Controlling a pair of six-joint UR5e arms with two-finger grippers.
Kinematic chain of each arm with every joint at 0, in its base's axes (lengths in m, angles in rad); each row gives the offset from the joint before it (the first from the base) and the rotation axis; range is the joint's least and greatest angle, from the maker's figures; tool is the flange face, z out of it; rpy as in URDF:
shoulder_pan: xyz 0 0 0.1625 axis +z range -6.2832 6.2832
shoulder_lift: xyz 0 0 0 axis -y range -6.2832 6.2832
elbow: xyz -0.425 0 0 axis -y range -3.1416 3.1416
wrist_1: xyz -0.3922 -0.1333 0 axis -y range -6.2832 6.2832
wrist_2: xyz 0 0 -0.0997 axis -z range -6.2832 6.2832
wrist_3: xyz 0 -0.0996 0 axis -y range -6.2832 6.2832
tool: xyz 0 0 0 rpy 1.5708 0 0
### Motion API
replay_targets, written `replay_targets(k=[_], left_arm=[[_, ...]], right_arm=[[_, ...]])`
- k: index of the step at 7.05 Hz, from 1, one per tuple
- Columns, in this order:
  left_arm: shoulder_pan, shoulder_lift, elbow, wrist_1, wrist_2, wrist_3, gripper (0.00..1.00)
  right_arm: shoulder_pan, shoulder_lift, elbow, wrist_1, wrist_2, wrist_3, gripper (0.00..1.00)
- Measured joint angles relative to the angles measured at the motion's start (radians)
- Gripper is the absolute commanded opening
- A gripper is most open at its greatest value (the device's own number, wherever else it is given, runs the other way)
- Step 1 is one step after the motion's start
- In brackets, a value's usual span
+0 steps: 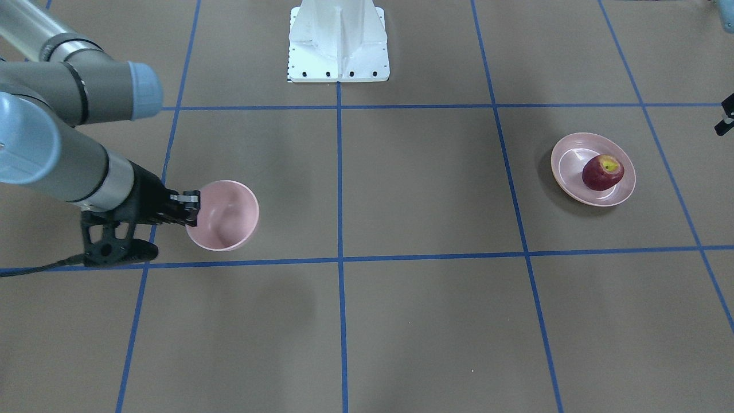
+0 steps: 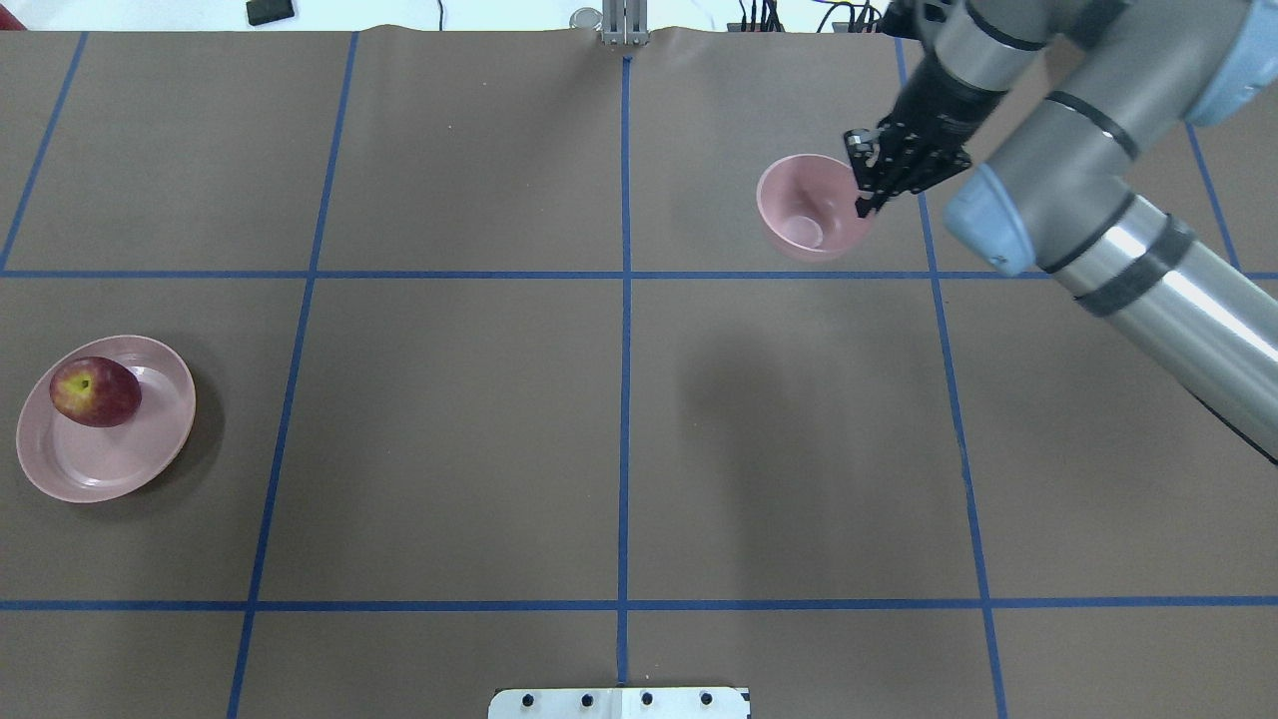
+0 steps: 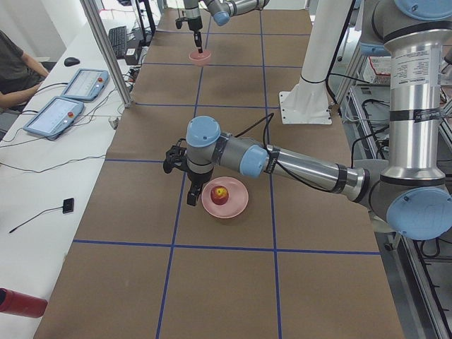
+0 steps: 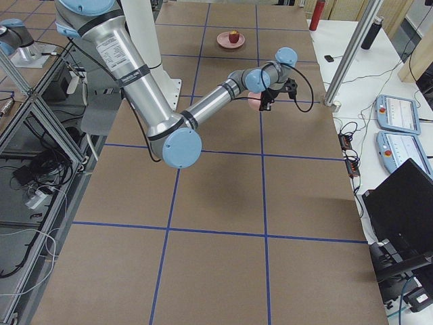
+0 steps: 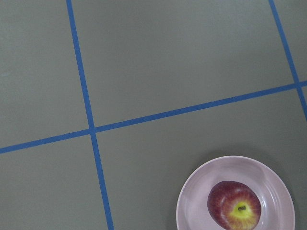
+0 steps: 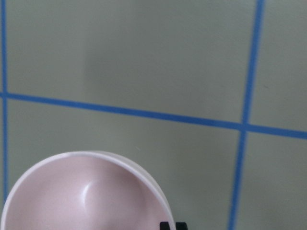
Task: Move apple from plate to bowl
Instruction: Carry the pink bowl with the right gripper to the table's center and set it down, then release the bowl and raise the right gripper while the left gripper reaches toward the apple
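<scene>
The dark red apple lies on the pale pink plate at the table's left end, also in the overhead view: apple, plate. The left wrist view looks down on the apple and plate. My left gripper hangs beside the plate, apart from it; it is open. My right gripper is shut on the rim of the small pink bowl, which looks tilted in the front-facing view. The bowl is empty.
The white robot base stands at the table's middle edge. Blue tape lines grid the brown table. Control tablets, an aluminium post and a seated person are on the operators' side.
</scene>
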Motion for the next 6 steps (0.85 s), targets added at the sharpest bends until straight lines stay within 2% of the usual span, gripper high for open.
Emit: replay_targets(k=[2,5,6], left_arm=[[0.0,0.0,0.0,0.0,0.0,0.0,0.98],[0.0,0.001,-0.007,-0.002,-0.001,-0.03,0.98],[0.001,0.0,-0.01,-0.003,-0.001,-0.059,0.98]], right_arm=[[-0.102,0.168,-0.23,0.174,-0.096,0.177,0.0],[-0.189,0.231,-0.337,0.235,-0.181,0.221,0.0],[-0.202,0.234,-0.353,0.239,-0.191,0.22,0.05]])
